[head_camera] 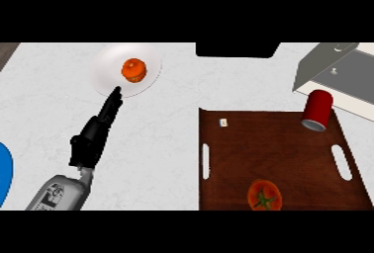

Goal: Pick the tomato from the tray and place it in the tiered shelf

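Note:
A red tomato (263,195) with a green stalk lies on the brown tray (277,148), near the tray's front edge. The grey tiered shelf (337,69) stands at the back right, partly cut off by the view's edge. My left hand (93,136) stretches over the counter at the left, fingers straight and pointing toward a white plate (116,62); its fingertips (115,94) reach the plate's near rim. It holds nothing. My right hand does not show in the head view.
An orange fruit (133,70) sits on the white plate. A red can (318,109) lies on the tray's back right corner, beside the shelf. A small white tag (223,121) lies on the tray. A blue object (4,173) is at the left edge. A black item (237,49) is at the back.

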`<action>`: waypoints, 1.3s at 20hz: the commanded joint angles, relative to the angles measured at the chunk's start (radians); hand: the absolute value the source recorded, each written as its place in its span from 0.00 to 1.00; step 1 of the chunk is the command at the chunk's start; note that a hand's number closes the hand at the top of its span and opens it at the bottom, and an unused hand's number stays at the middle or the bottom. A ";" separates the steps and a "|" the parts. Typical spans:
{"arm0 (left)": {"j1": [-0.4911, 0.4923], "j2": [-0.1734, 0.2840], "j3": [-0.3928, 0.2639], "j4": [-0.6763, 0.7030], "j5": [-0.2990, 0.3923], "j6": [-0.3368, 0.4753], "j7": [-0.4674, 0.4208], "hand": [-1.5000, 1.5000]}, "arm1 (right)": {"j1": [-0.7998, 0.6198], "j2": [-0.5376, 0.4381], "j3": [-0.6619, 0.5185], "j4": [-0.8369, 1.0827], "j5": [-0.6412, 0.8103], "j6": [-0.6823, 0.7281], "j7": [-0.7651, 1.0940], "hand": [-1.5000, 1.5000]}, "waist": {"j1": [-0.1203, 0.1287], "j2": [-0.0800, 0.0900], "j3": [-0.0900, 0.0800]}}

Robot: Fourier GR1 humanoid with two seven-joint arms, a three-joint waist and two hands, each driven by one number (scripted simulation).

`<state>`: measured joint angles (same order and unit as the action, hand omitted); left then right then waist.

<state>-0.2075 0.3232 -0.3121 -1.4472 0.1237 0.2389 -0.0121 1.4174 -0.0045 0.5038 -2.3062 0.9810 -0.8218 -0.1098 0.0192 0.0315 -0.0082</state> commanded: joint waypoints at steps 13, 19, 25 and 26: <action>-0.012 -0.013 0.030 0.061 0.009 -0.038 -0.015 0.50 | 0.063 0.004 0.371 -0.097 0.676 0.013 0.499 0.00 | -0.008 -0.008 0.003; -0.012 -0.014 0.035 0.011 0.011 -0.040 0.013 0.50 | -0.104 0.004 0.407 -0.004 0.844 0.054 0.743 0.00 | -0.004 -0.011 0.005; -0.003 -0.020 0.032 0.053 -0.015 -0.042 -0.008 0.50 | -0.263 0.002 0.490 -0.025 0.980 0.225 0.943 0.00 | -0.003 -0.012 0.005; -0.046 -0.043 0.038 0.082 -0.032 -0.019 -0.014 0.50 | -0.323 0.002 0.467 0.037 0.972 0.206 0.987 0.00 | -0.015 -0.015 0.006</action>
<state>-0.2346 0.3006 -0.2754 -1.3970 0.1116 0.2074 -0.0120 1.2395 -0.0494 0.9523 -2.3473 1.9059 -0.6632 0.7339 0.0100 0.0196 -0.0035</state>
